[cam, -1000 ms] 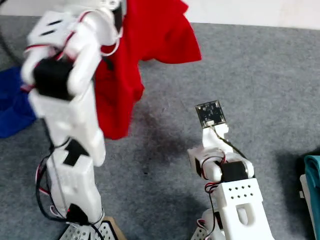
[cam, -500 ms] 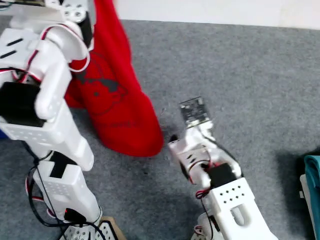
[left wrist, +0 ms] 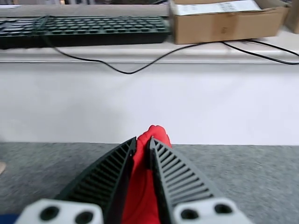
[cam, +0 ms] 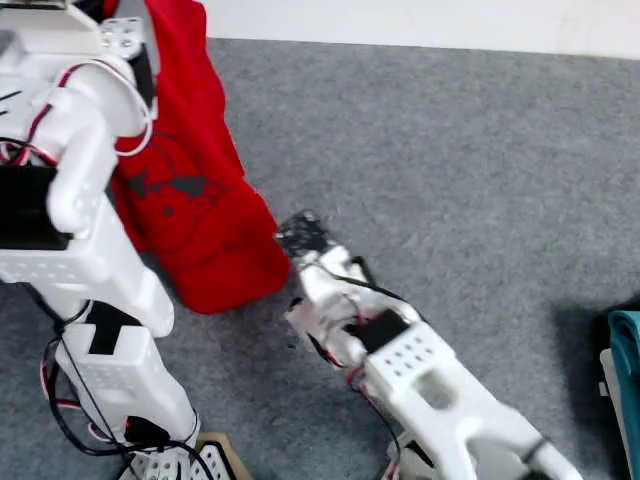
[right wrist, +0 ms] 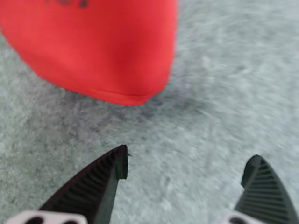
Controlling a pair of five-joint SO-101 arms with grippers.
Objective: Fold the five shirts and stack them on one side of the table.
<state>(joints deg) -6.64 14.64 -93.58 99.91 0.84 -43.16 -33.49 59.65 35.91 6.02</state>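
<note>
Surface and room: the grey felt-like tabletop (cam: pixel 480 180) ran back to a white wall panel (left wrist: pixel 149 102). On the ledge above it, my left wrist view took in a brown cardboard box (left wrist: pixel 224 21), a flat black grid-patterned tray (left wrist: pixel 84 30) and a thin black cable (left wrist: pixel 140 65). My left gripper (left wrist: pixel 142 140) was clamped on a fold of the red cotton shirt (cam: pixel 200 230), its two ribbed black fingers nearly parallel with red cloth pinched between them. From the high view the shirt hung beside my raised white left arm (cam: pixel 70 200) at the table's far left. Its lower end was at or just above the felt; I could not tell which. My right gripper (right wrist: pixel 189 154) stood wide apart and held nothing, low over the felt just short of the shirt's rounded lower end. A wide stretch of felt lay between the shirt and a teal cloth (cam: pixel 625 370) at the near right edge. The high view gave the dark print on the shirt's front and my right arm (cam: pixel 400 360) lying low and angled towards the shirt. The left wrist view gave the pinch itself.
</note>
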